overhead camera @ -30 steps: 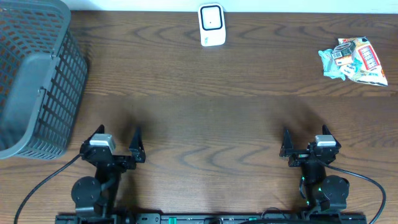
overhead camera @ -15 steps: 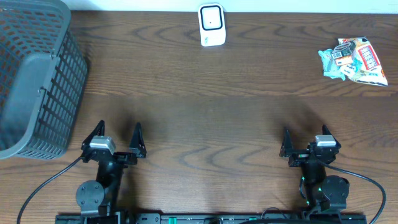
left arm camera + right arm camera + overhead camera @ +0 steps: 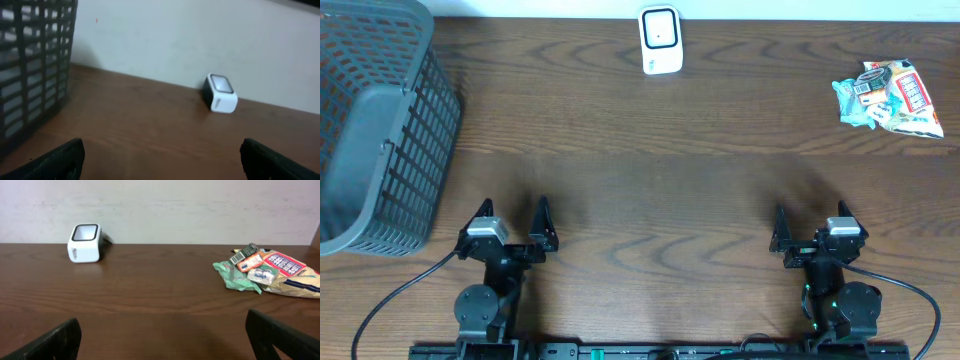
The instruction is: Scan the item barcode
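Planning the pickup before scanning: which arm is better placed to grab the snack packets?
Right. The snack packets lie far over on the side of the right gripper; the left gripper sits at the opposite side. Both are open and empty.

Looks down on a dark brown wooden table (image 3: 650, 140) with wavy grain running left to right, filling nearly the whole overhead view. Ends at the far edge against a plain pale wall (image 3: 175, 205), seen from above only as a thin white strip. Shows faint scuffs and a long horizontal mark on that wall in the right wrist view. Takes soft, even light, with a dull sheen on the wood and only weak, blurred shadows.
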